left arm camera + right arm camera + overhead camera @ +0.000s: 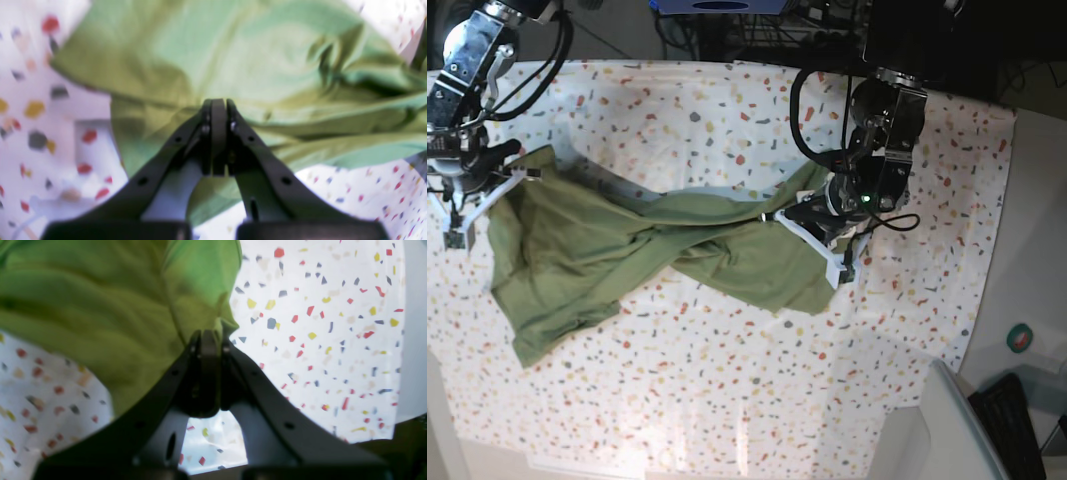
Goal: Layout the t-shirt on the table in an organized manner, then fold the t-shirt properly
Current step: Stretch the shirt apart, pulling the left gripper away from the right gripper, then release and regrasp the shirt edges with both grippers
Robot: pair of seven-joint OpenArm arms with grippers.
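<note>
In the left wrist view the black left gripper [218, 103] is clenched on a fold of the wrinkled olive-green cotton t-shirt [213, 56], though the picture is blurred and the pinched cloth itself cannot be made out between the fingers. In the right wrist view the black right gripper [209, 335] is likewise clamped on an edge of the t-shirt [100, 306], with its fingertips partly hidden by fabric. From the base view the garment [627, 260] lies twisted across the white, red-, yellow- and grey-flecked table [727, 400], stretched from its left edge toward the middle, where the left gripper [799, 212] grips it, the right gripper [515, 170] holding near the left edge.
</note>
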